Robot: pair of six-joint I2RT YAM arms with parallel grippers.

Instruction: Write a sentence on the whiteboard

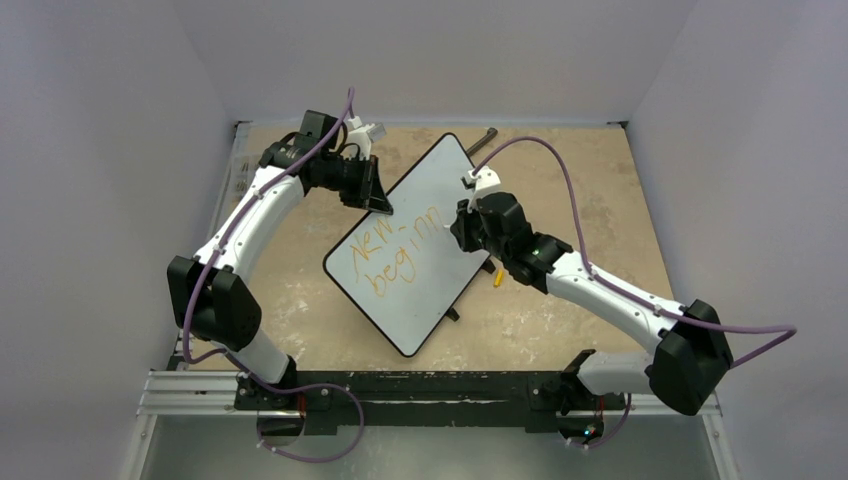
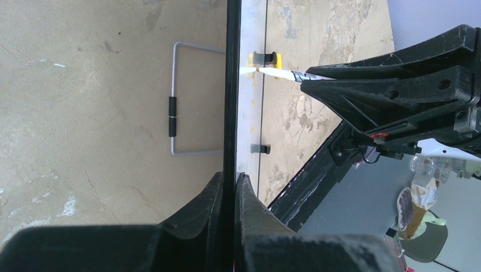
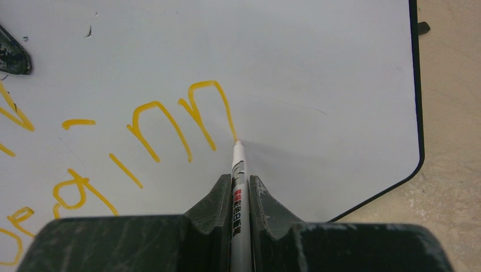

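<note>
One whiteboard (image 1: 442, 178) is propped up at a tilt on the table (image 1: 600, 200), and everything else is sitting around it. Two arms are reaching in, one from each side of the board. One marker pen (image 3: 238, 165) is in play. The sentence (image 1: 395, 250) is showing two slanted orange lines on the board's face, "New" above and "beginn" below it, with two n's closing the lower line. One small yellow piece (image 1: 497, 277) is lying on the table just off the board's right edge. In the left wrist view one grey wire loop (image 2: 173, 107) is resting on the table beside the board's black rim.

The left gripper (image 1: 380, 205) is pinching the board's upper left edge, its fingers closed down onto the thin rim so that the rim is running straight between them. The right gripper (image 3: 239, 182) is hovering over the board's right half, its fingers drawn in tight around the marker pen's barrel. The pen's tip is touching the white surface exactly at the foot of the last n's final stroke.
</note>
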